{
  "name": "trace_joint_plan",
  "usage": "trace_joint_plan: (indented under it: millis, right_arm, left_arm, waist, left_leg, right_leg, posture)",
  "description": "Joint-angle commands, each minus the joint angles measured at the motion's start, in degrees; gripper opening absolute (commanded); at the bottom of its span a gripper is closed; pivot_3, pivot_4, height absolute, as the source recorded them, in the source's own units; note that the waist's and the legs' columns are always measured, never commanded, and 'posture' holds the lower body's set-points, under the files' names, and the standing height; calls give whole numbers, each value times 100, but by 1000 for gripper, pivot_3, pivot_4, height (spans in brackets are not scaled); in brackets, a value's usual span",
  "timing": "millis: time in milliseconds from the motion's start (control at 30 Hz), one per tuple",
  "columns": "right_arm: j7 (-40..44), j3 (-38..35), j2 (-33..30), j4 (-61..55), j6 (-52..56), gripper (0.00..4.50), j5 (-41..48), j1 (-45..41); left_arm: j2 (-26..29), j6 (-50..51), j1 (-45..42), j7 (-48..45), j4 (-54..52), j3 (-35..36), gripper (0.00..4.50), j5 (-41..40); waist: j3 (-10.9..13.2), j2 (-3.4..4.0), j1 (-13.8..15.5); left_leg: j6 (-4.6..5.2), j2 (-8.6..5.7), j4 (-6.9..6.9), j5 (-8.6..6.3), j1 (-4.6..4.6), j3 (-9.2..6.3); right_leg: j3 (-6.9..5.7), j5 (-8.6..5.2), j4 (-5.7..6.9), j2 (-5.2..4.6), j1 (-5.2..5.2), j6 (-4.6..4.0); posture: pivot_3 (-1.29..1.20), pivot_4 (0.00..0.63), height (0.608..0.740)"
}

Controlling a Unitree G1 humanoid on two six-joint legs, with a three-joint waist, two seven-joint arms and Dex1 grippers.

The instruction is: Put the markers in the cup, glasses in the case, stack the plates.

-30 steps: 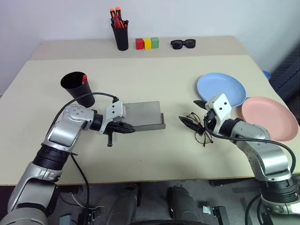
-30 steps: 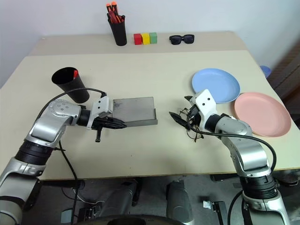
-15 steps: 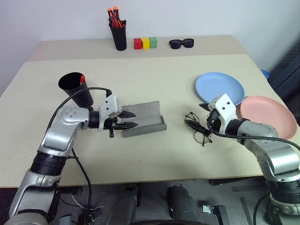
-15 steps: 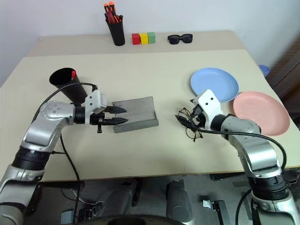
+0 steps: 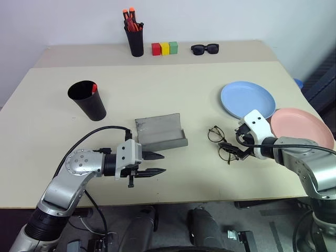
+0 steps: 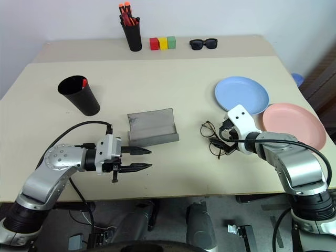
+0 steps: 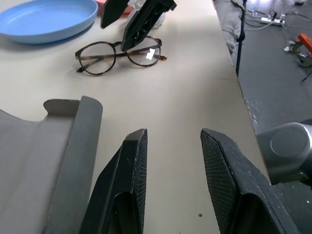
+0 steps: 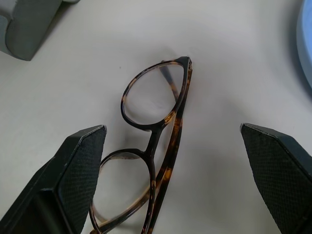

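The case [image 5: 160, 132] lies open mid-desk [image 5: 173, 84]; my left gripper [image 5: 153, 164], jaws parted and empty, sits just near of it. My right gripper [image 5: 234, 147] gapes wide over the glasses [image 5: 222, 143], which lie right of the case. I worry a finger lands on a lens or thin arm and skids the frame away.

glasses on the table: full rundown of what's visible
The glasses are thin, round-lensed with clear lenses and a dark tortoiseshell-looking frame, temples folded. They lie flat on the beige table, between the open grey case and the light blue plate, touching neither. The right gripper hangs over them with jaws wide open, one on each side, not gripping.
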Motion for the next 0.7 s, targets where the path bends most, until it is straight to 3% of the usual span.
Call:
trace_joint_plan:
  millis: [33, 100, 333, 700]
  right_arm:
    - [-49, -122, 18, 51, 26, 4245, 37, -130]
    - [-66, -115, 41, 116, 56, 3719, 41, -150]
    - [-112, -37, 113, 249, 177, 67, 47, -226]
    - [-12, 97, -47, -28, -27, 22, -16, -497]
  left_arm:
    - [30, -218, 120, 77, -38, 45, 1746, 8]
    - [34, -258, 152, 115, -26, 46, 1762, 4]
    - [75, -265, 229, 324, -92, 55, 1762, 18]
    - [195, -274, 244, 598, 96, 377, 1762, -45]
  waist:
    - [0, 0, -2]
    - [0, 0, -1]
    - [0, 0, -5]
    - [0, 1, -9]
  left_leg:
    - [0, 0, 0, 0, 0, 0]
    - [0, 1, 0, 0, 0, -1]
    - [0, 1, -1, 0, 0, -1]
    - [0, 1, -1, -1, -1, -1]
  right_leg:
    - [0, 0, 0, 0, 0, 0]
    - [0, 0, 0, 2, -1, 0]
    - [0, 0, 0, 2, -1, 0]
    - [0, 0, -1, 1, -2, -1]
  posture:
    - [0, 150, 740]
    - [0, 150, 740]
    - [0, 150, 740]
    - [0, 150, 740]
